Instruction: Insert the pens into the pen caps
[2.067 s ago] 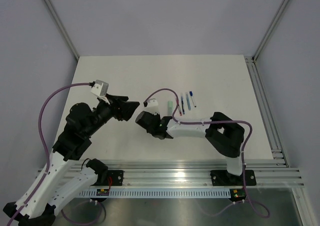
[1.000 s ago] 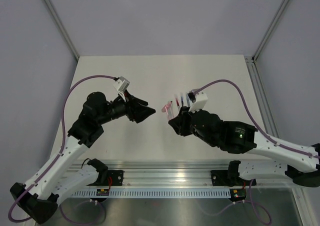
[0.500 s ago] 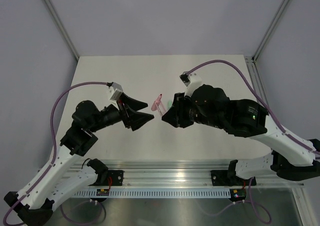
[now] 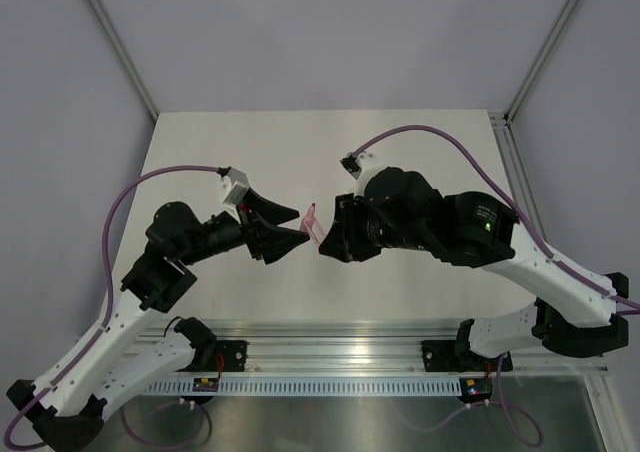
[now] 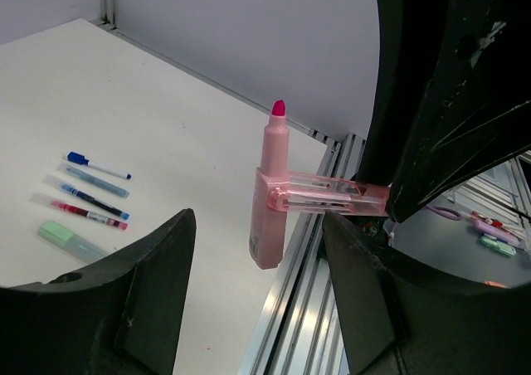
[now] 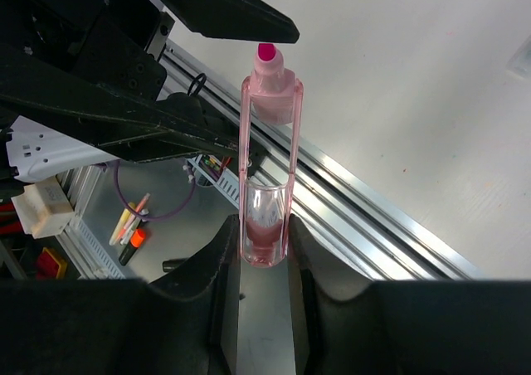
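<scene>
A pink translucent pen cap (image 6: 265,217) is clamped in my shut right gripper (image 6: 265,230) and sticks out level toward the left arm. A pink pen (image 5: 272,192) with a magenta tip stands upright, crosswise at the cap's (image 5: 332,194) far end, in mid air. My left gripper (image 5: 257,226) is open, its fingers either side of the pen's lower end without touching it. In the top view the pink pen (image 4: 313,218) hangs between the left gripper (image 4: 300,224) and the right gripper (image 4: 325,237). On the table lie several thin pens (image 5: 87,194) and a light green cap (image 5: 70,241).
The aluminium rail (image 5: 299,292) along the table's near edge runs just below both grippers, and it also shows in the right wrist view as the rail (image 6: 382,217). Loose markers (image 6: 133,226) lie on a lower shelf beyond the edge. The right arm (image 4: 440,227) hides the table's pens from above.
The right arm rose with the pink cap and pen. The left gripper rose slightly, and its open fingers now flank the pen.
</scene>
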